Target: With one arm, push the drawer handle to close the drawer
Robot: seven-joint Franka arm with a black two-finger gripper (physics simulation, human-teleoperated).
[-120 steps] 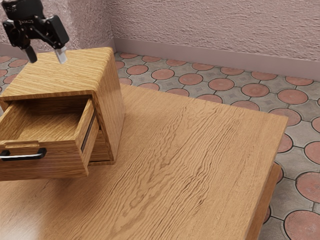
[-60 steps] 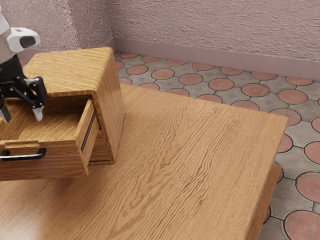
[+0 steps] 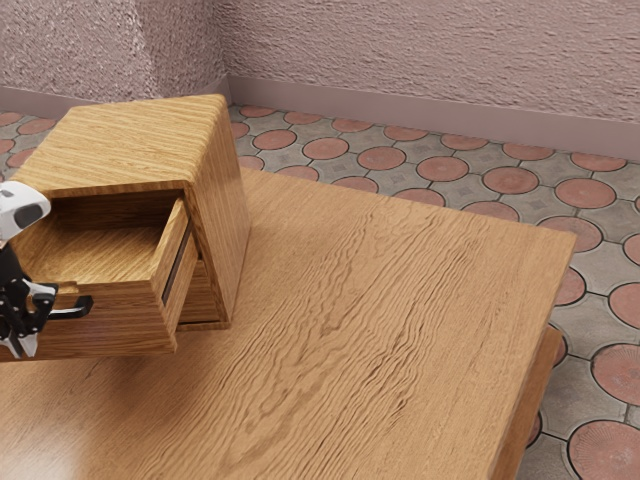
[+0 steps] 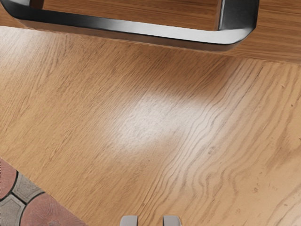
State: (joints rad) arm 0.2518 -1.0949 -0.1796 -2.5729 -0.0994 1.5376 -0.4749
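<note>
One wooden drawer [image 3: 120,325] is standing open at the exterior view's left, jutting from the upper part of a small wooden cabinet [image 3: 130,145] toward the near side of the scene. Its black handle [image 3: 72,309] is running across the near face, with the right end showing and the left stretch passing behind the end effector [image 3: 21,347]. The end effector is hanging at the far left of the exterior view, on the near side of the drawer face, and is pointing downward. Its two fingers [image 4: 171,221] are standing apart, with a strip of the worktop [image 3: 400,320] showing between them in the wrist view. In that same view the handle is spanning the drawer face, and bare wood is lying between it and the fingers; they are gripping nothing. A white part of the arm [image 3: 22,208] is rising above the end effector, just in front of the drawer's left side. The cabinet is sitting on the left portion of the worktop, whose wood grain is stretching away to the right. Round reddish tiles [image 3: 510,180] are covering the floor beyond, and a rough pinkish wall [image 3: 430,60] is closing off the far side.
</note>
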